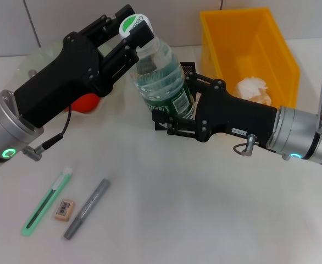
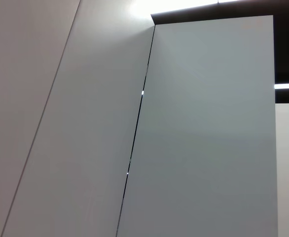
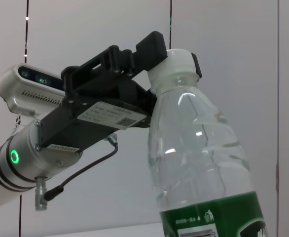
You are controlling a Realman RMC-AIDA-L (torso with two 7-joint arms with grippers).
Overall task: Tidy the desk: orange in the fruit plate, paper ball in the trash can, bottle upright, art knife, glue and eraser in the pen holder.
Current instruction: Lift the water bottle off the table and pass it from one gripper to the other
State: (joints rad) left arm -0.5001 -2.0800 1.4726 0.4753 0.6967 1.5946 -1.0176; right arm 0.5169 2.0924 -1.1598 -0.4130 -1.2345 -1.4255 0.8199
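bottle near upright, long axis leaning slightly, beside trash can | my left gripper clamps its cap | my right gripper clamps its base

Orange and pen holder mostly hidden behind the arms.

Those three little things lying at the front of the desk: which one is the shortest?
The eraser, a small tan block. It lies between the long green art knife and the grey glue stick.
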